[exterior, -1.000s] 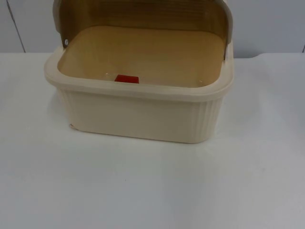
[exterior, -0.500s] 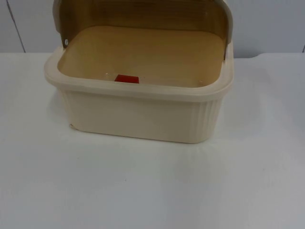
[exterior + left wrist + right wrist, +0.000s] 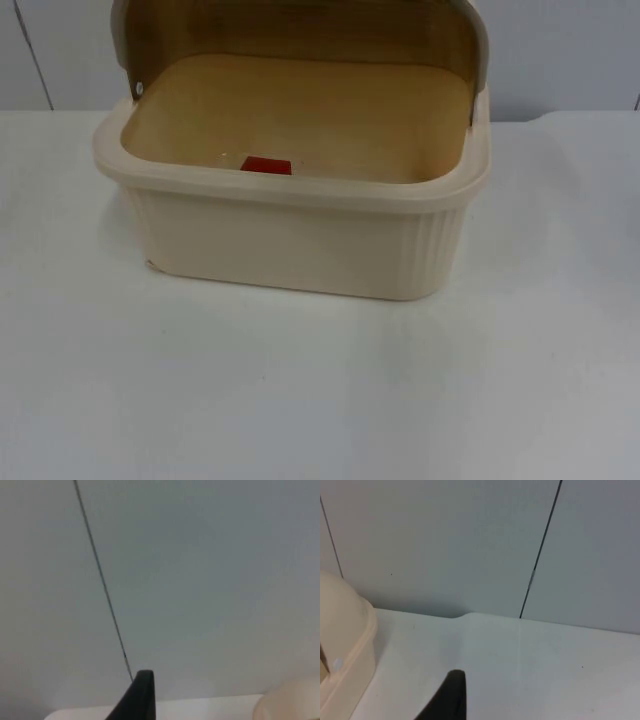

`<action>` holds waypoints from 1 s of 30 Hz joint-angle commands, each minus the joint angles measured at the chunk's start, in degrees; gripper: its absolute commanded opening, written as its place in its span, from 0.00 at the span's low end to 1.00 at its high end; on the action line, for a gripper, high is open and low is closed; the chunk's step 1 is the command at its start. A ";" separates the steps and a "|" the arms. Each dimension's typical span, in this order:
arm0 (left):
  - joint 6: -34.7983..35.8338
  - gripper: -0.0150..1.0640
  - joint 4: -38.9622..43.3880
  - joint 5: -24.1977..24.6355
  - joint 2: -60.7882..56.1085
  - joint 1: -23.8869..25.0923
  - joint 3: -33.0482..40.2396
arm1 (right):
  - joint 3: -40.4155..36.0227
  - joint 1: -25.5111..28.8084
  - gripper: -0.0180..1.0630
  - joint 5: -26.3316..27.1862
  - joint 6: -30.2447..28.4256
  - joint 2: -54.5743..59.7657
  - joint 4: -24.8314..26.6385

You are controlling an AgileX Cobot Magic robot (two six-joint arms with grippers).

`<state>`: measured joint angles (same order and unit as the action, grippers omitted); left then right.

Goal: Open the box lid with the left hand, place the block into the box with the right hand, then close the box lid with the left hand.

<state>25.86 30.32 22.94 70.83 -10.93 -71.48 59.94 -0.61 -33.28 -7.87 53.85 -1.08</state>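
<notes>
A cream ribbed box (image 3: 300, 235) stands at the back middle of the white table, its domed lid (image 3: 300, 25) swung up and back. Inside, a red block (image 3: 266, 165) lies on the box floor close to the front wall, partly hidden by the rim. My left gripper (image 3: 140, 697) is off to the box's left, facing the grey wall, with a rounded cream part of the box (image 3: 292, 702) beside it. My right gripper (image 3: 451, 697) hovers over the table to the box's right; the box's side and lid (image 3: 345, 640) stand next to it. The left arm is moving; the right arm waits.
The grey partition wall (image 3: 560, 50) runs just behind the box. White table top (image 3: 320, 400) spreads in front of the box and to both sides of it.
</notes>
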 commanded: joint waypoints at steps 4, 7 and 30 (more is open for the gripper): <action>-7.77 0.99 -5.06 -0.97 8.77 -0.85 -8.43 | 0.30 -0.12 0.98 -0.33 -0.48 -0.52 -0.18; -23.07 0.99 -5.84 -0.97 14.79 -4.60 -14.07 | 0.30 -0.12 0.98 -0.33 -0.48 -0.52 -0.18; -30.04 0.04 -24.45 -13.72 27.96 -13.61 -16.89 | 0.30 -0.12 0.98 0.08 -0.48 -0.52 -0.18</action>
<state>-5.53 6.99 9.78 98.22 -24.43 -88.04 59.94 -0.61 -33.52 -7.87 53.85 -1.08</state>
